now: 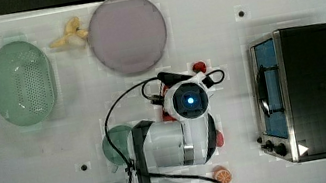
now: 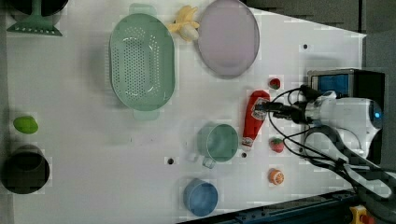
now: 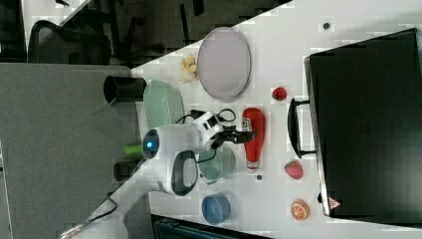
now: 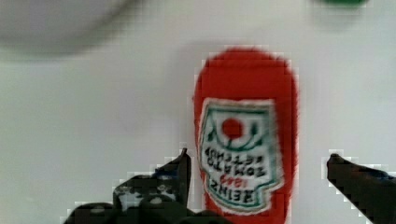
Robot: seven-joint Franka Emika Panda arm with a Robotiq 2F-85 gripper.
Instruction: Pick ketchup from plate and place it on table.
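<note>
So the ketchup bottle [image 2: 254, 117] is lying flat on the table [image 2: 74, 154], label up, well off the plate [image 2: 228, 37], which sits bare up near the far edge. Looks to me like the drop is basically done.

The gripper [image 4: 257, 161] hangs right over the bottle with its fingers spread wide, one on each side of the label and not touching it, so nothing's held. My guess is it's lying down because that's how it got set.

In the left view the bottle's long axis runs up-down, fat base toward the plate, cap toward the near edge. The green mug [image 2: 217, 142] is just beside it, with strawberries [image 2: 274, 83] off its base and past its cap.
</note>
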